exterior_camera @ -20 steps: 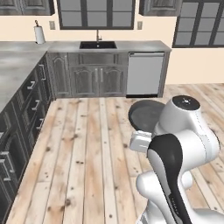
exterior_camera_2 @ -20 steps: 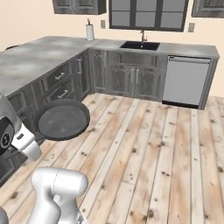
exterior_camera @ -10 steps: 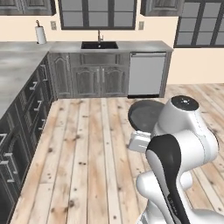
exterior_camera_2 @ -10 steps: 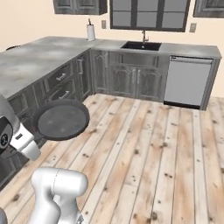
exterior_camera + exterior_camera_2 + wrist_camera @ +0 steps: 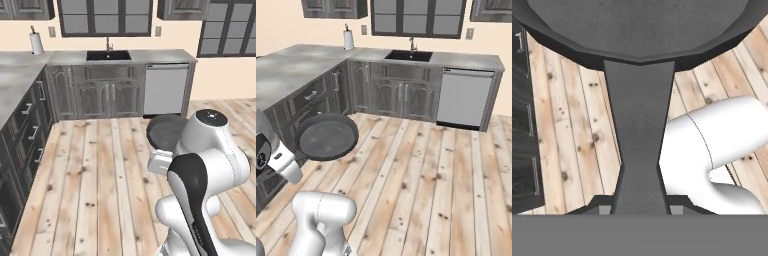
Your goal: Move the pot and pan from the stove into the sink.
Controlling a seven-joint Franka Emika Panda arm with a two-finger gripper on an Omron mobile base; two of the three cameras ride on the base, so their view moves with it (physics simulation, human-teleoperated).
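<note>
One pan (image 5: 326, 136) rides out ahead of the gripper (image 5: 640, 202), fingers clamped on its handle (image 5: 640, 140), and the sink (image 5: 108, 55) has drawn nearer as the base rolls in, so the drop-off approaches.

Open wooden floor (image 5: 100, 170) runs ahead to the sink (image 5: 108, 55); cabinets (image 5: 30, 130) line the left, the faucet (image 5: 107, 44) stands behind the basin.
</note>
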